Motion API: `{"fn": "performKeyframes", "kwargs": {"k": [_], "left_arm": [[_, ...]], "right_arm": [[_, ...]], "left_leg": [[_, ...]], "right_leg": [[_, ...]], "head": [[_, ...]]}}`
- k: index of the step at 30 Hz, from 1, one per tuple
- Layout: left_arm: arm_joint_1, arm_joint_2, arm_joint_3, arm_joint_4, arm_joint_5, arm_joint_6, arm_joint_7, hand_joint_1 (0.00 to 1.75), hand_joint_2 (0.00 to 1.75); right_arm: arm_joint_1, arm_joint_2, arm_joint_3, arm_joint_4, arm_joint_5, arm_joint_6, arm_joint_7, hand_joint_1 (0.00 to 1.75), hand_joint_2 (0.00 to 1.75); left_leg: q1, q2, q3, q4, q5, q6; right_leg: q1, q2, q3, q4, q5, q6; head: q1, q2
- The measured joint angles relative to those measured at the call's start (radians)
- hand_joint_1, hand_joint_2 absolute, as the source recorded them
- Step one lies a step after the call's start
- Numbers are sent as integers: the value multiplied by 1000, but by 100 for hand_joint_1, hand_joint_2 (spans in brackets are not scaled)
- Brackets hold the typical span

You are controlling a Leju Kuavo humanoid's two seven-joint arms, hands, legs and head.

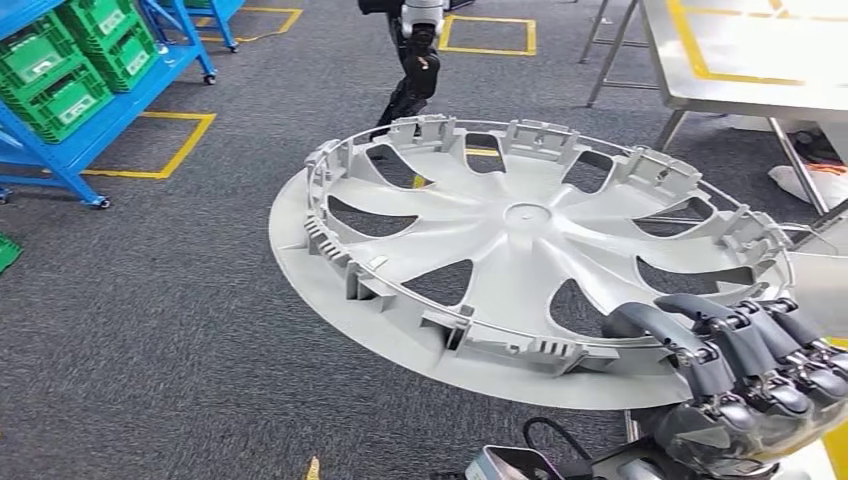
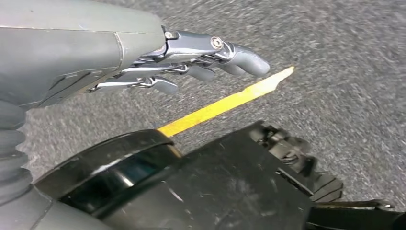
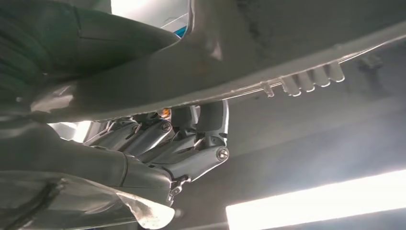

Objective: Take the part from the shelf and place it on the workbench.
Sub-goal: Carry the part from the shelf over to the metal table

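A large silver wheel cover, spoked with clips round its rim, is held out flat in front of me in the head view. My right hand grips its near right edge, dark fingers curled over the rim. From the right wrist view the cover's rim runs across, with the right hand's fingers hooked onto it. My left hand hangs over grey carpet, fingers loosely apart, holding nothing. A metal workbench stands at the far right.
A blue shelf on castors with green crates stands at the left. Another robot's legs are straight ahead on the carpet. Yellow floor tape marks bays. A second metal surface lies at the right edge.
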Motion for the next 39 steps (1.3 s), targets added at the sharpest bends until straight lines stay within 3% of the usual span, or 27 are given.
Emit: {"fn": "performKeyframes", "kwargs": {"k": [2,3,5,7,9,11,13,14,15,16,18,20,21,22,23,25,27,29,30,31,33,35,37,39], "left_arm": [[-2,0,0,0,0,0,0,0,175],[-2,0,0,0,0,0,0,0,175],[-2,1,0,0,0,0,0,0,175],[-4,0,0,0,0,0,0,0,175],[-6,-1,0,0,0,0,0,0,175],[-4,-2,0,0,0,0,0,0,175],[0,-2,0,0,0,0,0,0,175],[1,-2,0,0,-1,-1,0,0,175],[2,-1,0,0,-1,-1,1,0,175],[1,-1,0,0,-1,-1,1,0,175],[0,1,0,0,-2,-1,1,0,175],[-2,3,0,0,-3,-1,2,0,175],[-3,3,0,0,-4,-1,2,0,175],[-4,2,0,0,-5,-1,2,0,175],[-5,2,0,0,-6,-1,2,0,175],[-5,1,0,0,-7,-1,2,0,175],[-4,1,0,0,-8,-1,2,0,175],[-1,2,0,0,-8,-2,2,0,175],[-1,2,0,0,-8,-2,3,0,175],[-2,2,0,0,-8,-2,3,0,175],[-4,1,0,0,-8,-2,3,0,175],[-5,2,0,0,-8,-2,3,0,175],[-6,1,0,0,-9,-3,3,0,175],[-8,0,0,0,-11,-3,3,0,175]], "right_arm": [[-1,0,0,0,0,0,2,175,175],[-2,0,0,0,0,0,3,175,175],[-2,0,0,0,0,0,4,175,175],[-1,-1,0,0,0,0,5,175,175],[-1,-1,0,-1,1,0,5,175,175],[-2,-1,1,-1,1,0,5,175,175],[-2,-1,1,-1,1,0,5,175,175],[-2,-1,1,-1,1,0,5,175,175],[-2,-1,1,-1,1,0,5,175,175],[-2,-1,1,-1,1,0,5,175,175],[-3,-1,1,-1,1,0,5,175,175],[-4,-1,1,0,1,0,5,175,175],[-4,-1,1,0,1,0,5,175,175],[-3,-1,1,0,1,0,5,175,175],[-2,-1,1,0,1,0,5,175,175],[-5,-2,1,0,1,0,4,175,175],[-10,-2,1,0,0,0,5,175,175],[-10,-3,1,1,0,0,5,175,175],[-9,-3,1,1,1,0,5,175,175],[-9,-3,1,1,1,0,5,175,175],[-9,-3,1,1,1,0,5,175,175],[-10,-3,1,1,1,0,5,175,175],[-9,-4,1,1,1,0,5,175,175],[-8,-4,1,1,1,0,4,175,175]], "left_leg": [[-2,22,4,2,-6,-8],[-4,32,6,6,-10,-13],[-10,49,9,10,-15,-23],[-8,63,13,11,-19,-34],[-3,29,2,46,-49,-44],[-1,-27,-45,160,-113,-47],[-2,-45,-103,286,-160,-44],[-2,-47,-117,308,-156,-40],[-3,-50,-113,291,-132,-36],[-4,-58,-93,238,-94,-30],[-5,-106,-40,105,-26,-15],[-6,-145,-12,34,-9,-8],[-7,-145,-10,26,-12,-7],[-7,-134,-8,19,-11,-6],[-6,-122,-6,12,-6,-4],[-4,-93,1,-4,2,2],[-5,-62,3,-9,3,6],[-6,-29,4,-8,1,6],[-6,-15,4,-7,-1,4],[-5,-2,6,-5,-4,1],[-5,20,8,2,-14,-9],[-8,35,11,10,-21,-20],[-8,50,15,12,-24,-29],[-2,36,14,28,-41,-39]], "right_leg": [[0,-42,76,-136,56,1],[2,-62,111,-194,72,-3],[8,-78,136,-239,75,-17],[9,-52,133,-239,80,-34],[7,-29,131,-242,85,-47],[8,-5,131,-244,87,-57],[12,23,130,-243,88,-62],[14,39,131,-243,89,-63],[16,54,131,-242,89,-64],[18,70,132,-242,90,-64],[18,95,132,-239,90,-62],[15,117,123,-237,94,-54],[13,129,118,-237,97,-48],[10,140,112,-239,100,-41],[10,137,105,-236,98,-35],[13,92,75,-185,67,-27],[12,32,16,-61,4,-20],[6,10,-29,31,-23,-12],[3,5,-24,24,-10,-8],[-1,-3,1,-20,17,-4],[-3,-40,81,-158,67,0],[2,-62,127,-231,80,-9],[7,-46,126,-233,78,-25],[6,-27,126,-235,80,-39]], "head": [[0,0],[0,0],[-2,0],[-2,0],[-4,0],[-7,0],[-7,0],[-8,0],[-7,0],[-7,0],[-7,0],[-7,0],[-8,0],[-8,0],[-8,0],[-5,0],[-1,0],[-1,0],[-1,0],[-1,0],[-1,0],[-3,0],[-5,0],[-7,0]]}}
